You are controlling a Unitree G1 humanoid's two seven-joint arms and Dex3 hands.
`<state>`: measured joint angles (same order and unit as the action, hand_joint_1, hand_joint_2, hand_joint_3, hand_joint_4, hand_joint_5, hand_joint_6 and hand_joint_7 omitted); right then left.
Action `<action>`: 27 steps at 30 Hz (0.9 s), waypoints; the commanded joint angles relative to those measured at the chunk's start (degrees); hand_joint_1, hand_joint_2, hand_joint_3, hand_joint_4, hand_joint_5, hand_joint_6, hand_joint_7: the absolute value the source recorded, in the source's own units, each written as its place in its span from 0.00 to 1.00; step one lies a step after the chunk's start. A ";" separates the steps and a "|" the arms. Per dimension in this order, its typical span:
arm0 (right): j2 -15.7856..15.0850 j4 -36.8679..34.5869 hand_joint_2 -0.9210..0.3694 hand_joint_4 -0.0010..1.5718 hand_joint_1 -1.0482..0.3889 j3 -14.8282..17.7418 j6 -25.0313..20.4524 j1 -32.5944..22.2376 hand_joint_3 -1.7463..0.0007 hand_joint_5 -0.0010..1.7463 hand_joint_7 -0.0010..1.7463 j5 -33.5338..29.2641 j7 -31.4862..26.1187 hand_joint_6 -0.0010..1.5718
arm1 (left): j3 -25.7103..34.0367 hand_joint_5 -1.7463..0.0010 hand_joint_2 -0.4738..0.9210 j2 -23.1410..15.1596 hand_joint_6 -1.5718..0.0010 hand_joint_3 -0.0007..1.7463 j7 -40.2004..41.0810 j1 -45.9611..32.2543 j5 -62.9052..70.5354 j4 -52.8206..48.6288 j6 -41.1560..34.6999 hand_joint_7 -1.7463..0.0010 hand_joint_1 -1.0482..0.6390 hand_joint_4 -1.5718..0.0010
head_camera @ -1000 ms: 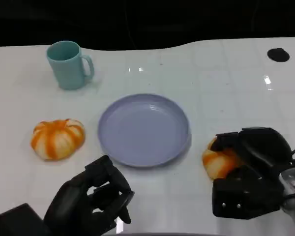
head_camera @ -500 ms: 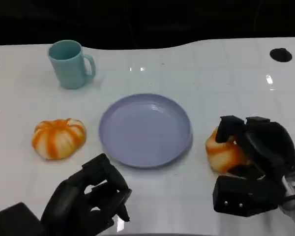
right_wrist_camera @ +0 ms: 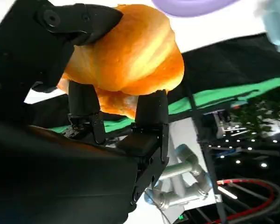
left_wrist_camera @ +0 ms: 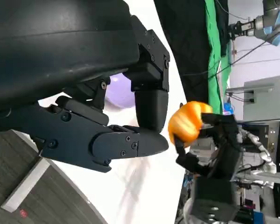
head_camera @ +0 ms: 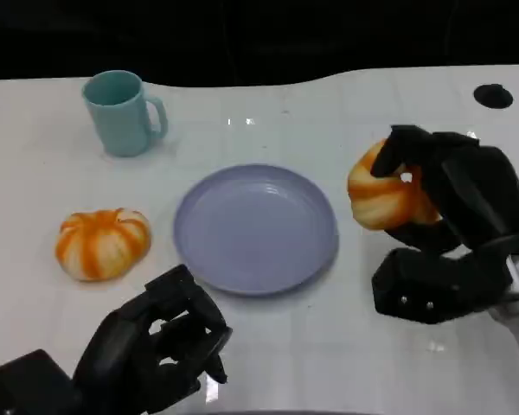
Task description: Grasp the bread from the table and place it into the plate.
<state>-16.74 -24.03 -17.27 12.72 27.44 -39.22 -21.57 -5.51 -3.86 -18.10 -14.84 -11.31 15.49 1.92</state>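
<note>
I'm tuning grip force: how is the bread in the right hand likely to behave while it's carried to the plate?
The bread looks rounded and glossy, so it may slip or roll once released. It is probably soft and light: the right hand holds it aloft with fingers wrapped around it. A firm squeeze could dent it. The plate has a raised rim that should stop rolling.

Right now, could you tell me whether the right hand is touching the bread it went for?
Touching. The right wrist view shows the right hand with black fingers pressed against the bread, gripping it from both sides.
</note>
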 commanded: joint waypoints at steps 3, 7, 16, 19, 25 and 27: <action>2.48 0.47 0.49 0.61 0.66 0.51 -0.04 3.91 0.21 1.00 1.00 4.26 5.89 0.47 | -0.13 0.00 1.00 -0.17 0.71 0.26 0.53 0.07 0.86 -0.09 0.68 0.04 0.31 0.58; 5.11 -1.87 0.51 0.60 0.65 -0.94 0.58 6.03 0.19 1.00 1.00 5.11 8.07 0.48 | -0.29 0.00 1.00 -0.46 0.72 0.26 0.21 -0.60 0.62 0.27 0.81 0.03 0.32 0.59; 11.82 -11.11 0.50 0.59 0.64 -4.01 1.47 10.68 0.22 1.00 1.00 5.41 9.93 0.48 | -0.78 0.00 1.00 -0.51 0.71 0.25 0.72 -2.29 1.18 1.66 0.95 0.03 0.31 0.58; 13.21 -15.76 0.51 0.60 0.65 -4.63 3.70 11.90 0.23 1.00 1.00 5.08 8.24 0.48 | -0.84 0.00 1.00 -0.55 0.72 0.25 0.92 -2.82 0.99 2.62 -0.01 0.04 0.32 0.59; 14.84 -22.39 0.48 0.57 0.63 -3.93 7.06 13.16 0.27 1.00 0.72 7.39 7.92 0.51 | -1.07 0.00 1.00 -0.39 0.72 0.25 0.91 -3.21 0.73 2.70 0.16 0.04 0.33 0.59; 14.95 -22.46 0.35 0.44 0.61 -3.85 6.44 12.96 0.45 0.91 0.38 8.33 9.53 0.51 | -1.15 0.00 1.00 -0.56 0.72 0.25 0.76 -3.29 0.84 2.72 0.37 0.04 0.33 0.60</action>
<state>-2.00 -46.19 -21.91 19.31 39.34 -32.55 -13.48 -6.63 -3.78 -17.56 -17.42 -10.76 17.58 2.15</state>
